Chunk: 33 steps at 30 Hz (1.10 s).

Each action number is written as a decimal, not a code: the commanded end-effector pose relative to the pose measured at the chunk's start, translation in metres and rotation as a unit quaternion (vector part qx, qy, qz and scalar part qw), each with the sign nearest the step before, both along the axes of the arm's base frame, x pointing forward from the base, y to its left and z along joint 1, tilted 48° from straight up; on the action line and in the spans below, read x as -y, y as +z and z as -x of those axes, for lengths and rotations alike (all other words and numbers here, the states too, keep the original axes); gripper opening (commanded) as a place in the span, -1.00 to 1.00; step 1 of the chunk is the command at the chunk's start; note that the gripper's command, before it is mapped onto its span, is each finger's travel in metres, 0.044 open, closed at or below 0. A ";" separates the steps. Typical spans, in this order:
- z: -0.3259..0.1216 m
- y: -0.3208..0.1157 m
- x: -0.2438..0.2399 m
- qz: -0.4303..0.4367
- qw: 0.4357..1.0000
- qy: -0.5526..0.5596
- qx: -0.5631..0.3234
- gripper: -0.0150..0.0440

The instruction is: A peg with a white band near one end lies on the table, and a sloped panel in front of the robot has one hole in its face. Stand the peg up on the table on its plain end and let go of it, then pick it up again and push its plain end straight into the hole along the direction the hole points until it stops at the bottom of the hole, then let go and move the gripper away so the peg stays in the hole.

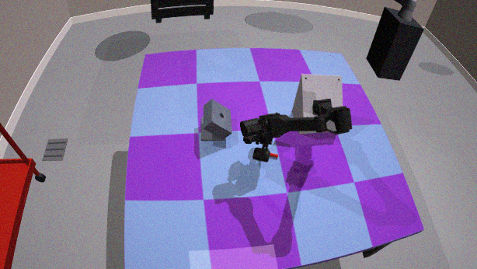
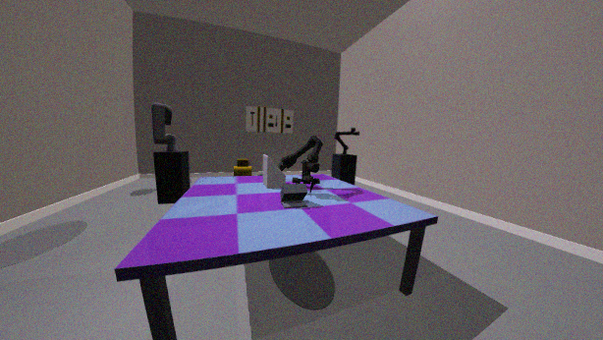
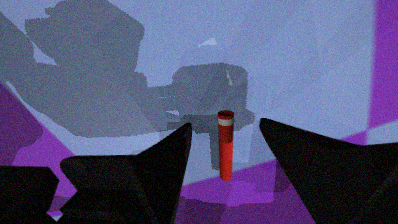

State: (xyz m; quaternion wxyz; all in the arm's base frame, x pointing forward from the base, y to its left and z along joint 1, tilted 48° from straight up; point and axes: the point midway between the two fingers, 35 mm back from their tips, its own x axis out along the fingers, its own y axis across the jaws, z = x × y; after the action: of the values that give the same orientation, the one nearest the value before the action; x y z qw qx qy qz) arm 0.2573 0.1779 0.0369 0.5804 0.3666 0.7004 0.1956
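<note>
The red peg [image 1: 274, 155] [image 3: 226, 159] lies on the table. In the wrist view its white-banded end points up the image and its plain end down. In the top view my gripper hides part of it. My gripper [image 1: 262, 155] [image 3: 224, 124] is open and low over the peg, one finger on each side. In the wrist view a gap shows between each finger and the peg. The grey block with the sloped panel [image 1: 216, 117] [image 2: 294, 193] stands left of the gripper in the top view, with one dark hole [image 1: 222, 115] in its face.
A tall pale board [image 1: 325, 89] [image 2: 268, 172] stands on the checkered table [image 1: 167, 167] [image 2: 275, 231], beyond the arm in the top view. The arm reaches across in front of its lower part. The arm's shadows fall around the peg.
</note>
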 end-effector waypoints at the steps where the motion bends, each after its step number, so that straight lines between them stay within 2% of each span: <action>1: 0.000 -0.001 0.000 0.001 1.000 -0.001 -0.001 0.20; 5: 0.000 -0.001 0.000 0.001 1.000 -0.001 -0.001 -0.12; 16: 0.000 -0.001 0.000 0.001 1.000 -0.001 -0.001 -0.12; 25: 0.000 -0.001 0.000 0.001 1.000 -0.001 -0.001 -0.32; 33: 0.001 0.000 0.000 0.003 1.000 -0.005 0.004 -0.32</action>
State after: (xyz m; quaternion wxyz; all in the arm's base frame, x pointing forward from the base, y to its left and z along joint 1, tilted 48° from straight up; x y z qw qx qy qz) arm 0.2571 0.1783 0.0363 0.5805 0.3672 0.7001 0.1950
